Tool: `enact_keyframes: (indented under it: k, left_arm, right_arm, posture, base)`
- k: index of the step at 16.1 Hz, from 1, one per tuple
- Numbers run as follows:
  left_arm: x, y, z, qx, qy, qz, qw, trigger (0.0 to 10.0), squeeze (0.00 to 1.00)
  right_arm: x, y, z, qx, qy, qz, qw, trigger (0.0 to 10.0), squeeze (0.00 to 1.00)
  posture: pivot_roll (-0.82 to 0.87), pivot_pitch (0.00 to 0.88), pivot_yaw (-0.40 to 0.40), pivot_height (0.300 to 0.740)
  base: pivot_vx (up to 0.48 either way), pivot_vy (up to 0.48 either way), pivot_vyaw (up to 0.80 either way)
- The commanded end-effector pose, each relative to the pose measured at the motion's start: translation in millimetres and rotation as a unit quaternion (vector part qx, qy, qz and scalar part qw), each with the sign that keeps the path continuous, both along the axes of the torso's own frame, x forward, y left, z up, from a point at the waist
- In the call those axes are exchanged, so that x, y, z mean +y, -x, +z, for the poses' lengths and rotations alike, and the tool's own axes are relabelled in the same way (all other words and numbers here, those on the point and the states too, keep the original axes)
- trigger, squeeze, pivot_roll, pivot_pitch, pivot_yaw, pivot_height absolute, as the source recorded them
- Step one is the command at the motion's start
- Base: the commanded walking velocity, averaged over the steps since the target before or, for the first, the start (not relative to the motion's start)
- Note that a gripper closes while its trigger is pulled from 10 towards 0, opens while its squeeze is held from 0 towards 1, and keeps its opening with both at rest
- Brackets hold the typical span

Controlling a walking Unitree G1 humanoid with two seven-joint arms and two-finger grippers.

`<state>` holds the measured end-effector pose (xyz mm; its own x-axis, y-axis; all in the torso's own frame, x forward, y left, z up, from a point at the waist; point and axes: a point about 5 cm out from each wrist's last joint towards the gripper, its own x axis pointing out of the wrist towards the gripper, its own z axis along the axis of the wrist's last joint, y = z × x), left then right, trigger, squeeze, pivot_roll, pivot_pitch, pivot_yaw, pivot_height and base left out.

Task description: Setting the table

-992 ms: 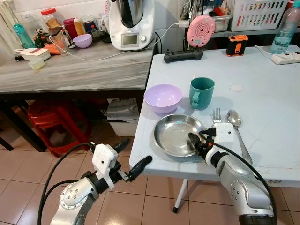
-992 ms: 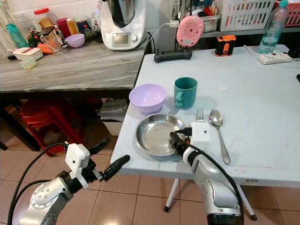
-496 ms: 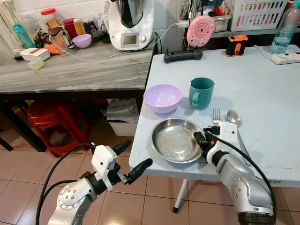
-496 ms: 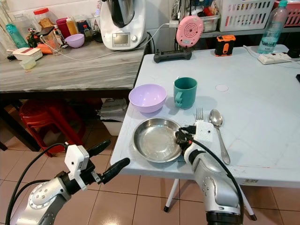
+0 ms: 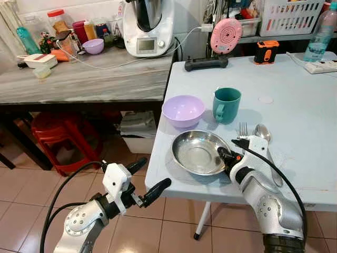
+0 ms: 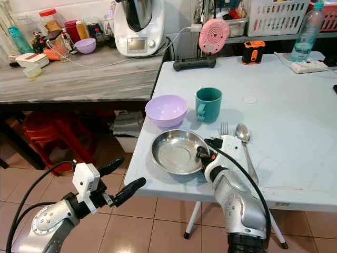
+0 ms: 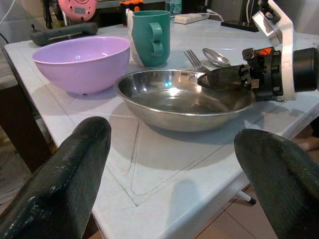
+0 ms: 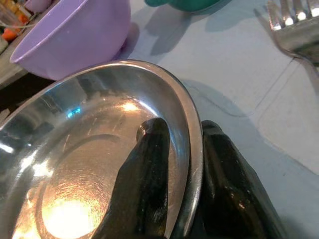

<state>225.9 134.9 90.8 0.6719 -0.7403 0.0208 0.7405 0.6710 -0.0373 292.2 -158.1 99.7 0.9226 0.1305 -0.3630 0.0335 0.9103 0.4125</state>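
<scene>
The right gripper [image 5: 225,156] pinches the rim of the steel plate [image 5: 197,152], one finger inside the dish and one outside under the rim. Just beyond the jaws lie a fork [image 5: 243,129] and spoon [image 5: 263,132]; past the plate stand a purple bowl [image 5: 182,109] and green mug [image 5: 226,104]. The left gripper [image 5: 149,178] hovers off the table [image 5: 300,100] edge, jaws spread wide, facing the plate.

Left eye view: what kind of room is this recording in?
Most likely a home kitchen or dining corner: a white food processor and jars stand on a wooden counter, beside a table laid with a steel plate.
</scene>
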Motion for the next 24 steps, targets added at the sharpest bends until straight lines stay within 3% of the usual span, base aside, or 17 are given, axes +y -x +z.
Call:
enact_keyframes:
  k: [1,4,8,9,10,15,24]
  left_arm:
    - [2.1,-1.8,6.9,-0.019,-0.005,-0.003,1.000,10.0,0.00]
    - [5.3,-8.6,9.7,-0.037,-0.008,0.034,0.999,10.0,0.00]
    - [18.7,-29.0,7.0,-0.033,-0.011,0.171,0.985,10.0,0.00]
    - [19.5,-31.4,5.1,-0.024,-0.007,0.189,0.982,10.0,0.00]
    - [20.0,-34.7,1.9,-0.010,0.000,0.213,0.977,10.0,0.00]
    - [23.2,-46.5,-1.4,0.013,0.030,0.261,0.965,10.0,0.00]
    - [24.3,-53.3,-0.8,0.017,0.048,0.268,0.962,10.0,0.00]
  right_arm:
    - [-2.9,8.5,-23.6,0.064,-0.013,-0.013,0.998,0.0,0.00]
    - [-5.2,5.3,-13.3,0.048,-0.031,-0.039,0.998,0.0,0.00]
    - [-7.5,7.7,7.5,-0.007,0.007,-0.050,0.999,0.0,0.00]
    - [-6.7,9.0,8.5,-0.014,0.010,-0.051,0.999,3.2,0.00]
    - [-5.1,10.7,10.0,-0.028,0.010,-0.052,0.998,10.0,0.00]
    - [-6.1,10.4,34.0,-0.121,0.031,-0.065,0.990,10.0,0.00]
    - [-5.3,13.2,38.0,-0.148,0.027,-0.069,0.986,10.0,0.00]
  posture:
    - [-0.08,0.000,0.144,0.740]
    - [-0.08,0.000,0.139,0.740]
    - [-0.09,0.000,0.135,0.740]
    - [-0.09,0.000,0.135,0.740]
    - [-0.10,0.000,0.134,0.740]
    - [-0.10,0.000,0.128,0.740]
    - [-0.11,0.000,0.125,0.740]
  base:
    - [0.000,0.000,0.00]
    - [0.000,0.000,0.00]
    - [0.000,0.000,0.00]
    - [0.000,0.000,0.00]
    - [0.000,0.000,0.00]
    - [0.000,0.000,0.00]
    - [0.000,0.285,-0.25]
